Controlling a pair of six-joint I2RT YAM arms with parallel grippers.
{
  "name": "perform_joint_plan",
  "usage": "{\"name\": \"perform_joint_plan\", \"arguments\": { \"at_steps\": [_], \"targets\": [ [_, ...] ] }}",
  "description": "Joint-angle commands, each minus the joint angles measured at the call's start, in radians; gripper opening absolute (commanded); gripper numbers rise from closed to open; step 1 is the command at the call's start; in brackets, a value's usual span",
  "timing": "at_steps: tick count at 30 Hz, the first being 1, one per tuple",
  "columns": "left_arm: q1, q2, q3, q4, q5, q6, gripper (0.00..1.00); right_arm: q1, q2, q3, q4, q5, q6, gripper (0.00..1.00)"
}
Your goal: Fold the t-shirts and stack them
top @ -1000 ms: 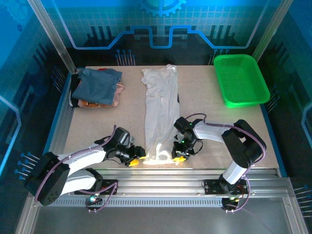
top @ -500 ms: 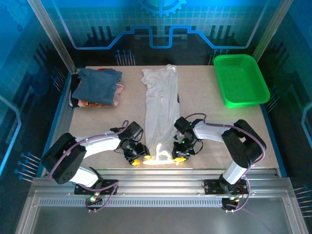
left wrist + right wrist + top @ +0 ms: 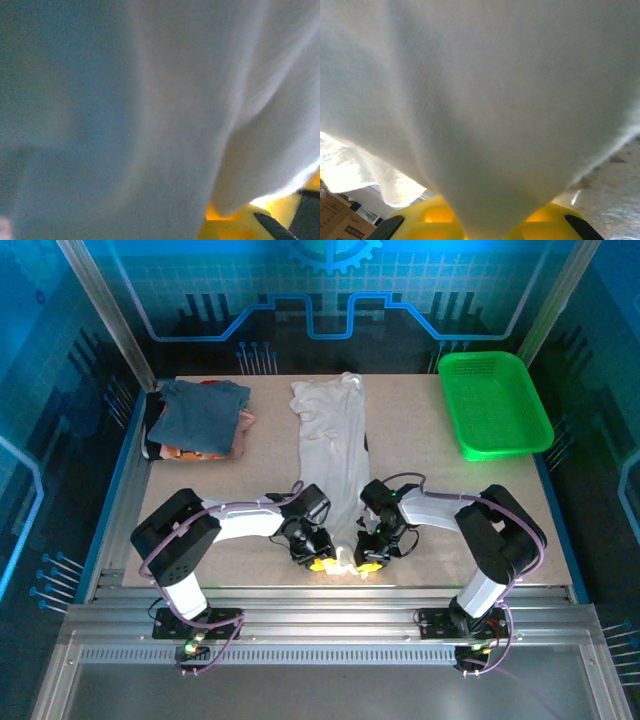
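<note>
From near edge of table (image 3: 440, 500), white t-shirt (image 3: 330, 455) is lying lengthwise, long axis running away from arms. Right gripper (image 3: 368, 562) is pinching near hem. Left gripper (image 3: 322, 563) is sitting just beside it, closure hidden by cloth, cannot tell.

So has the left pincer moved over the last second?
Yes. The left pincer has slid right, away from the folded t-shirt stack and toward the green basket's side, onto the near end of the white t-shirt.
</note>
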Motion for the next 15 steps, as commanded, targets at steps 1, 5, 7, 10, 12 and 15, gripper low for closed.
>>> {"name": "perform_joint_plan", "arguments": {
  "at_steps": [1, 5, 7, 10, 12, 15],
  "targets": [
    [-0.016, 0.004, 0.007, 0.152, -0.011, 0.01, 0.13, -0.023, 0.022, -0.037, -0.002, 0.046, -0.028, 0.17],
    [-0.017, -0.098, -0.055, 0.046, -0.063, 0.016, 0.0, -0.037, 0.009, -0.04, -0.028, 0.04, -0.046, 0.15],
    [-0.016, -0.171, -0.1, 0.0, -0.087, 0.015, 0.0, -0.04, -0.013, -0.04, -0.053, 0.041, -0.051, 0.13],
    [-0.017, -0.288, -0.174, -0.056, -0.116, 0.005, 0.0, -0.04, -0.061, -0.049, -0.078, 0.037, -0.043, 0.09],
    [-0.016, -0.356, -0.225, -0.076, -0.123, -0.009, 0.0, -0.038, -0.091, -0.056, -0.092, 0.032, -0.028, 0.06],
    [-0.018, -0.423, -0.286, -0.062, -0.111, -0.041, 0.0, -0.03, -0.126, -0.061, -0.11, 0.026, -0.011, 0.01]
  ]
}}
